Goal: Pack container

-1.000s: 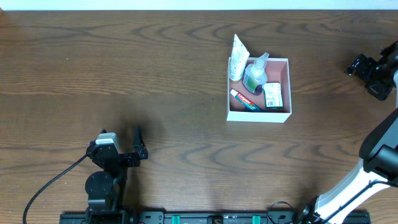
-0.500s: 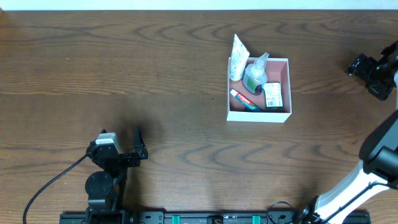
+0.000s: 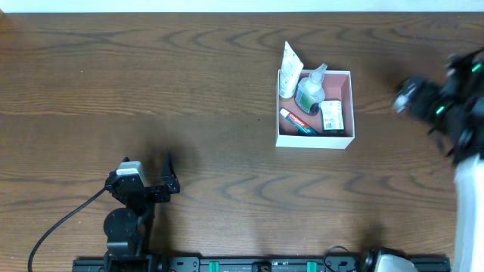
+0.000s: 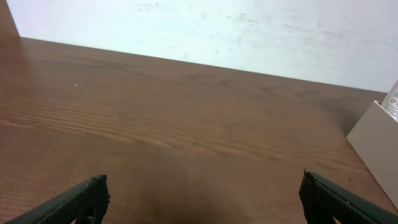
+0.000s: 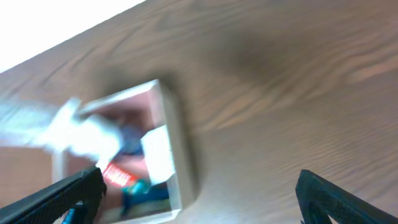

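The container [image 3: 347, 106] is a square white box with a pink inside, at the table's right centre. It holds a white tube [image 3: 289, 69] leaning on its left wall, a clear green bottle [image 3: 310, 91], a red toothpaste [image 3: 296, 121] and a soap packet [image 3: 331, 115]. My right gripper [image 3: 404, 97] is blurred, open and empty, right of the box. The right wrist view shows the container [image 5: 175, 143] blurred between the open fingers [image 5: 199, 193]. My left gripper [image 3: 171, 172] is open and empty at the lower left; its wrist view shows its fingers [image 4: 202, 193] wide apart and the container's wall [image 4: 376, 143].
The wooden table [image 3: 189, 91] spreads left of the box. The left arm's base and cable [image 3: 68, 219] sit at the front left edge. A white wall [image 4: 217, 31] rises behind the table's far edge.
My right gripper has moved left, from the table's far right edge toward the container, and is blurred by motion. The left arm and the box's contents have not moved.
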